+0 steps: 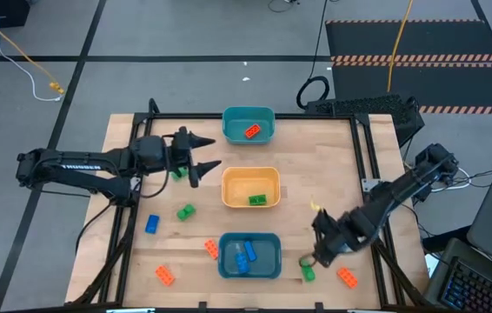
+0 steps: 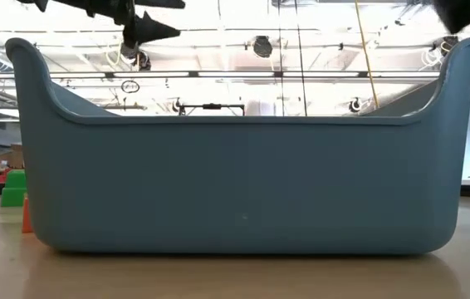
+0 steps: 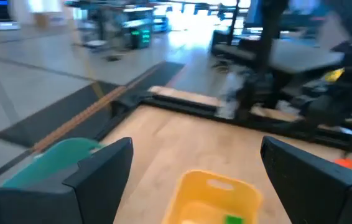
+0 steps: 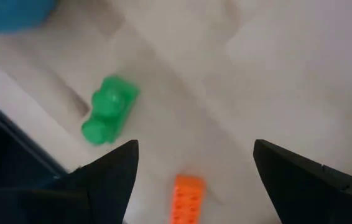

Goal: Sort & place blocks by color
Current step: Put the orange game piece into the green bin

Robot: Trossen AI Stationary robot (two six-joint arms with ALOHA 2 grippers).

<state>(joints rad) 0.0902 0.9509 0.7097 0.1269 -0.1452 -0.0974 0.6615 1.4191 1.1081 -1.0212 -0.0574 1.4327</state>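
Note:
Small studded blocks lie loose on the table: three green (image 1: 176,174), one blue (image 1: 152,224) and three orange (image 1: 164,275). Near the right near corner lie a green block (image 1: 307,272) (image 4: 109,109) and an orange block (image 1: 348,276) (image 4: 186,198). My right gripper (image 1: 315,252) (image 4: 196,144) hangs open above these two and touches nothing. My left gripper (image 1: 204,153) (image 3: 198,144) is open and empty, raised left of the yellow bin and pointing at it.
Three bins stand in a row down the table's middle: a far teal bin (image 1: 249,115) holding an orange block (image 1: 252,131), a yellow bin (image 1: 250,178) (image 3: 213,193) holding a green block (image 1: 257,200), and a near teal bin (image 1: 249,271) (image 2: 235,183) holding blue blocks (image 1: 244,256). A black frame edges the table.

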